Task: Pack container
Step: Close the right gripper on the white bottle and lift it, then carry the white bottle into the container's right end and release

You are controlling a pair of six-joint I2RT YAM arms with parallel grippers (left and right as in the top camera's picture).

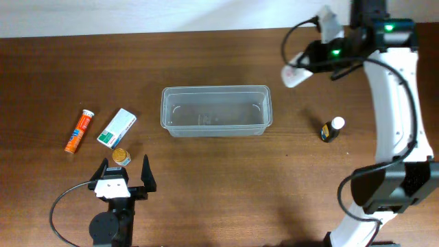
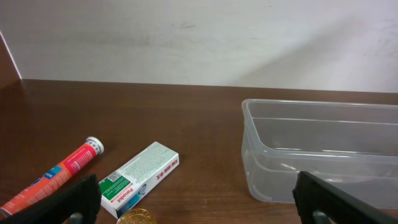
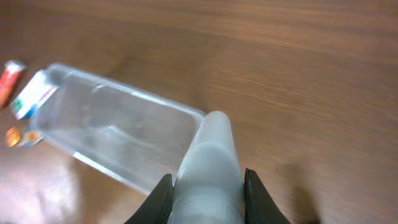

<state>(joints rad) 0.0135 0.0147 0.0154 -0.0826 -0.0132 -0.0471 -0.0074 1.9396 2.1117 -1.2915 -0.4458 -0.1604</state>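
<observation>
The clear plastic container (image 1: 216, 110) stands empty at the table's middle; it also shows in the left wrist view (image 2: 323, 149) and the right wrist view (image 3: 118, 134). My right gripper (image 1: 309, 62) is shut on a white bottle (image 3: 208, 162), held in the air to the right of the container and above the table; the bottle also shows overhead (image 1: 296, 74). My left gripper (image 1: 122, 180) is open and empty at the front left, just in front of a gold-capped small jar (image 1: 121, 156). A green-and-white box (image 1: 116, 127) and an orange tube (image 1: 79, 130) lie left of the container.
A small dark bottle with a white cap (image 1: 333, 129) lies right of the container, near the right arm. A white wall runs along the table's far edge. The box (image 2: 138, 177), tube (image 2: 53, 177) and gold cap (image 2: 137, 218) show in the left wrist view.
</observation>
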